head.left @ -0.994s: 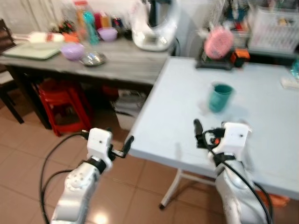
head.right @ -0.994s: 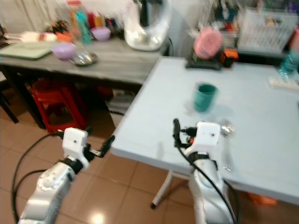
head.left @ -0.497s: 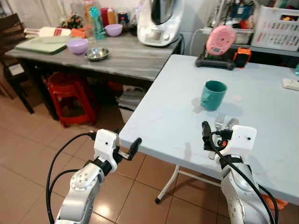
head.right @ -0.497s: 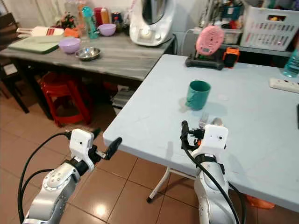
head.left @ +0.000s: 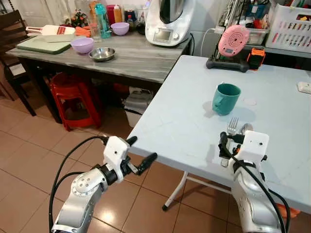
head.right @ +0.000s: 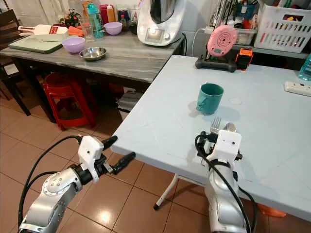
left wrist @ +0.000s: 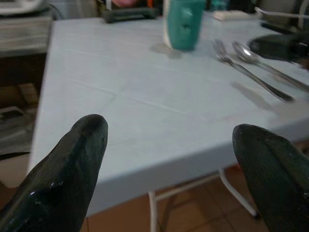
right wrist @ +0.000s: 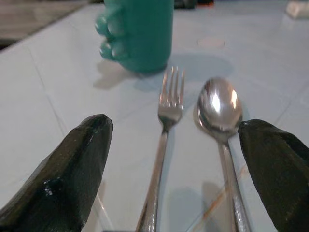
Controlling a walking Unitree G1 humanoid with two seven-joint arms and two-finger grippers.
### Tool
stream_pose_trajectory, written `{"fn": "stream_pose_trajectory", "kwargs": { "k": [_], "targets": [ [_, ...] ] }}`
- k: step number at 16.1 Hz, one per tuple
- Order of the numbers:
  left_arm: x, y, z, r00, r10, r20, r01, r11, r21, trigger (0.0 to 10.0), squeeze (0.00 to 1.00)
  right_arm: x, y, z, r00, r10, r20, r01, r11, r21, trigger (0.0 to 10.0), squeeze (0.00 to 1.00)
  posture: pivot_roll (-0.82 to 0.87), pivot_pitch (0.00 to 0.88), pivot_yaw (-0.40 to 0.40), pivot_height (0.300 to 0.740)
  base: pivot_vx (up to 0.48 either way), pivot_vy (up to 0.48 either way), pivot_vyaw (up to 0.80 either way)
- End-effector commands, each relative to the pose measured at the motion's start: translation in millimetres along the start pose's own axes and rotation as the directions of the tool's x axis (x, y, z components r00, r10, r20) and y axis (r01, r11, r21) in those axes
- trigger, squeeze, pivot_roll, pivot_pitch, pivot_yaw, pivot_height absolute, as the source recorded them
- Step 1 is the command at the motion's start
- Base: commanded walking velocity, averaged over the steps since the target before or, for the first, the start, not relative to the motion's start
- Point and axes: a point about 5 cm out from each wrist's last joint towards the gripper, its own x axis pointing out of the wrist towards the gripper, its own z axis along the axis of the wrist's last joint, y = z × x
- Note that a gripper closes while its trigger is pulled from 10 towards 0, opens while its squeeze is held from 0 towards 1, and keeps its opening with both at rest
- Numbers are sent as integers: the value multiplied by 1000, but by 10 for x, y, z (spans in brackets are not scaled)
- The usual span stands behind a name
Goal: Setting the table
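Note:
A teal mug (head.left: 226, 98) stands upright on the pale blue table (head.left: 180, 111). Just in front of it a fork (head.left: 232, 127) and a spoon (head.left: 246, 128) lie side by side, fork on the left. My right gripper (right wrist: 178, 159) hovers open low over their handles, its fingers (right wrist: 77, 169) spread wider than the pair and touching neither. In the right wrist view the fork (right wrist: 166, 108) and spoon (right wrist: 219, 104) run between the fingers toward the mug (right wrist: 140, 34). My left gripper (head.left: 141, 149) is open and holds nothing, off the table's near left corner above the floor.
A grey side table (head.left: 131, 58) on the left carries purple bowls, a steel bowl (head.left: 102, 53), bottles and a white appliance (head.left: 167, 22). A red stool (head.left: 73, 97) stands under it. A pink device (head.left: 233, 41) and a white basket (head.left: 291, 24) sit at the far edge.
The camera has shifted and the blur has cleared. My right gripper now sits closer over the cutlery handles. My left gripper has swung slightly toward the table corner.

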Motion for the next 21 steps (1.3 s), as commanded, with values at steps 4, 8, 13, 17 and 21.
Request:
{"fn": "stream_pose_trajectory", "kwargs": {
  "k": [4, 8, 13, 17, 21],
  "targets": [
    [-15, -3, 8, 999, -35, -18, 36, 998, 50, 10000, 0, 120, -7, -36, 997, -4, -74, 2, 1000, -25, 10000, 0, 6, 0, 2, 740, 0, 0, 0],
    [4, -4, 21, 999, -37, -11, 37, 998, 48, 10000, 0, 244, -49, -27, 992, -16, -124, 11, 999, -39, 10000, 0, 6, 0, -2, 740, 0, 0, 0],
    [0, -49, -1, 999, -52, -13, 53, 998, 40, 10000, 0, 346, -2, -25, 987, 25, -159, -35, 998, -57, 10000, 0, 5, 0, 0, 740, 0, 0, 0],
    [9, -61, 6, 998, -60, -15, 60, 997, 37, 10000, 0, 372, 20, -109, 976, 64, -208, -75, 996, -44, 0, 0, 7, 0, 6, 740, 0, 0, 0],
    [4, -86, 20, 996, -91, -8, 91, 995, 26, 10000, 0, 412, -29, -146, 970, 66, -233, -79, 996, -50, 0, 0, 12, 0, 9, 740, 0, 0, 0]
  ]
}}
